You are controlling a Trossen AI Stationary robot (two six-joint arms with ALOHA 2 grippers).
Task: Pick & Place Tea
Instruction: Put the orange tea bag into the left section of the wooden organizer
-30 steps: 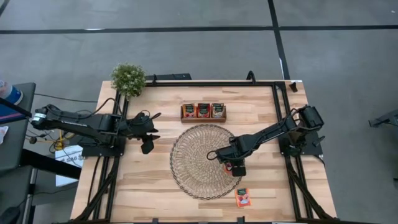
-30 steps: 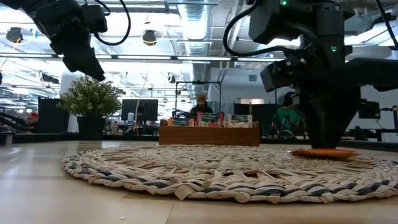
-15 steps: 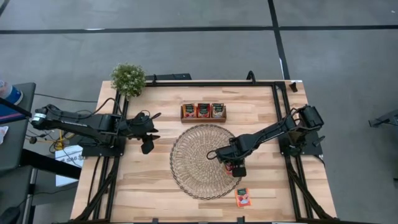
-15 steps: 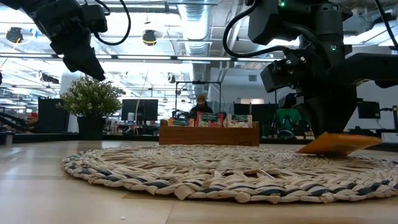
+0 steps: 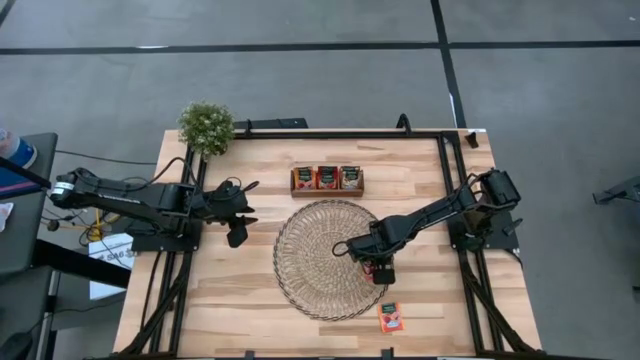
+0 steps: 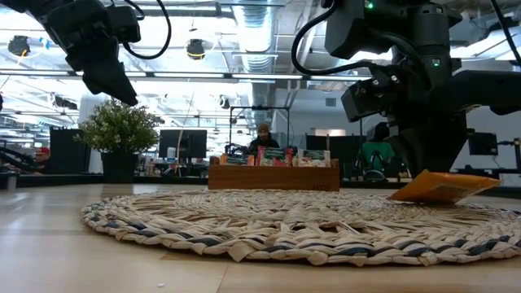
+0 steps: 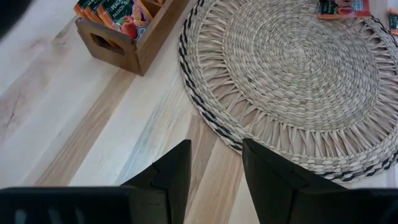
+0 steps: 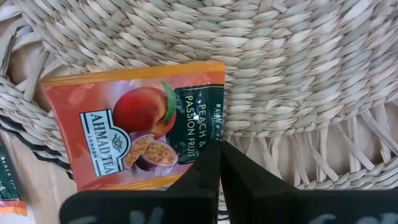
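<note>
A red-orange tea sachet [image 8: 124, 134] with a dark green band lies tilted at the right rim of the round woven mat [image 5: 325, 258]; my right gripper [image 8: 217, 165] is shut on it. In the low view the sachet [image 6: 444, 187] slants under the right gripper [image 6: 431, 159]. A second sachet [image 5: 391, 317] lies flat on the table, near the mat's near-right edge. The wooden tray [image 5: 327, 179] beyond the mat holds more sachets upright. My left gripper [image 7: 214, 168] hovers open left of the mat, above the table. My right gripper pinches the sachet's dark green band end [image 8: 202, 140] between its two shut fingers, coming from above and pointing down. The held end is raised; the sachet tilts, and its low end [image 6: 395, 197] sits at or just above the mat.
A small potted plant [image 5: 206, 126] stands at the table's far left corner. Black frame rails run along the table's left, right and far edges. Bare wood lies left of the mat and near the table's near edge. A person shows in the room behind.
The sachet lay flat on the mat a second ago. My right gripper, shut on one end, has raised that end, so the sachet now tilts with its other end low by the mat. The left arm has kept still.
</note>
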